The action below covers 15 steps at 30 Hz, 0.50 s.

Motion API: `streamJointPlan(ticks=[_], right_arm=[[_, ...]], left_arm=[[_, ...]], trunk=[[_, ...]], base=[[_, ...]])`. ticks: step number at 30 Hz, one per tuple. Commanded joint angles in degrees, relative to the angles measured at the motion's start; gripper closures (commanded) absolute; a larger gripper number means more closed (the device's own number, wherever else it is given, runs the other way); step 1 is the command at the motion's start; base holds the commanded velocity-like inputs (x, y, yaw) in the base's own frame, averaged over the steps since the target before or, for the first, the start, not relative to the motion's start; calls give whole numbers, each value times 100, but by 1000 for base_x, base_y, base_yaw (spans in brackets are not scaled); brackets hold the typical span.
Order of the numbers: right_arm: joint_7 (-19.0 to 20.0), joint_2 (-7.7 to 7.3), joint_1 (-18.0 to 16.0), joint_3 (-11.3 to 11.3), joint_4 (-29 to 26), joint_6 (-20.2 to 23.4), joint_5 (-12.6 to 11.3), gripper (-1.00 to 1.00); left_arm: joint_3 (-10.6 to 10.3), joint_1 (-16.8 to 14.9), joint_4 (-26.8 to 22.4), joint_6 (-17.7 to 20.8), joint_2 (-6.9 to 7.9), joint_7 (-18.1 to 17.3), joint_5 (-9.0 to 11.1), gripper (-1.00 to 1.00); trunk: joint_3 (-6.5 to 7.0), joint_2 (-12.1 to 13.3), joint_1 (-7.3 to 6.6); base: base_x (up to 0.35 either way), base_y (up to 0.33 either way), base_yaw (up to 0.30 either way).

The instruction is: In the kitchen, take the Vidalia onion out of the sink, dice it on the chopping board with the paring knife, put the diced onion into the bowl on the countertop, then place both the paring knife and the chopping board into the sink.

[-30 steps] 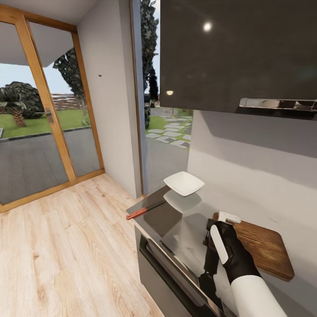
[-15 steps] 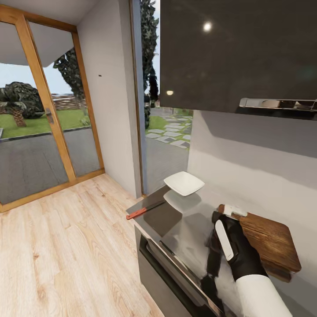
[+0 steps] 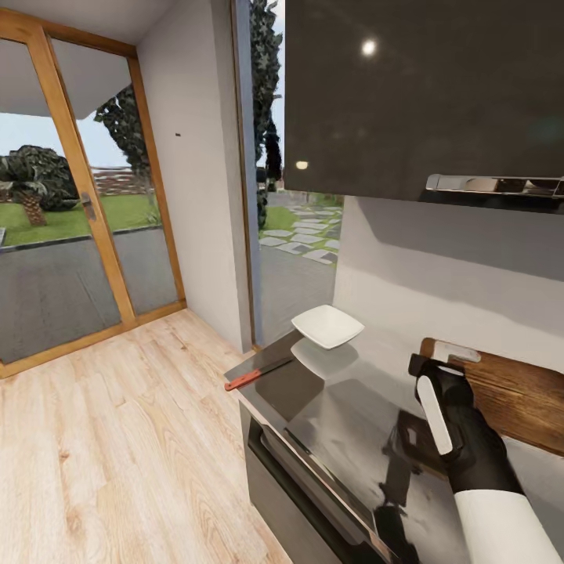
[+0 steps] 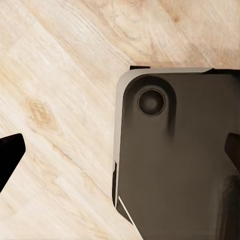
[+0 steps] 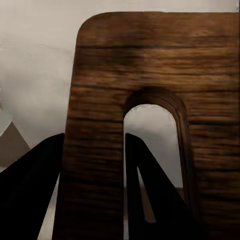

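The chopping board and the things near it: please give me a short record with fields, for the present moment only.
board: brown wooden chopping board, lifted off the countertop, tilted, its shadow below it
right tool: shut on the board's edge beside the handle slot
knife: red-handled paring knife lying flat near the countertop's front corner
bowl: white bowl on the countertop by the wall, empty
left tool: open, over the wood floor

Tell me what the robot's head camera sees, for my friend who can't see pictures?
The right gripper holds the brown chopping board by its handle end, lifted above the glossy grey countertop. Farther along the countertop sit a white bowl and a red-handled paring knife, beside a glass door.
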Motion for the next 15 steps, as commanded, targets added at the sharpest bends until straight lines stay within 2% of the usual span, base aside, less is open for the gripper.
streamJointPlan(ticks=[1, 7, 9, 10, 12, 13, 14, 15], right_arm=[[-51, -8, -3, 8, -29, 11, -77, 100], [-37, -31, -3, 55, -199, 27, -75, 100], [-32, -35, -3, 162, -476, 227, -72, 100], [1, -124, -3, 251, -826, 706, -75, 100], [224, -334, -3, 279, -1106, 1071, -82, 100], [446, -459, -3, 286, -1233, 1225, -84, 100], [883, -663, -3, 300, -1396, 1414, -84, 100], [1189, -806, -3, 313, -1476, 1490, -82, 100]], left_arm=[[14, -4, 11, -30, 0, 0, 11, -100], [14, -5, 11, -29, -1, 0, 11, -100], [14, -4, 11, -29, 0, 0, 11, -100], [14, -1, 11, -29, 0, 0, 11, -100], [14, -2, 11, -29, 0, 0, 11, -100], [14, -3, 11, -29, 0, 0, 11, -100], [14, -3, 11, -29, 0, 0, 11, -100], [14, -4, 11, -29, 0, 0, 11, -100]], trunk=[[-7, -5, 1], [-7, -5, 1], [-7, -5, 1], [-7, -5, 1], [-7, -5, 1], [-7, -5, 1], [-7, -5, 1], [-7, -5, 1]], base=[[0, 0, 0], [0, 0, 0], [0, 0, 0], [0, 0, 0], [0, 0, 0], [0, 0, 0], [0, 0, 0], [0, 0, 0]])
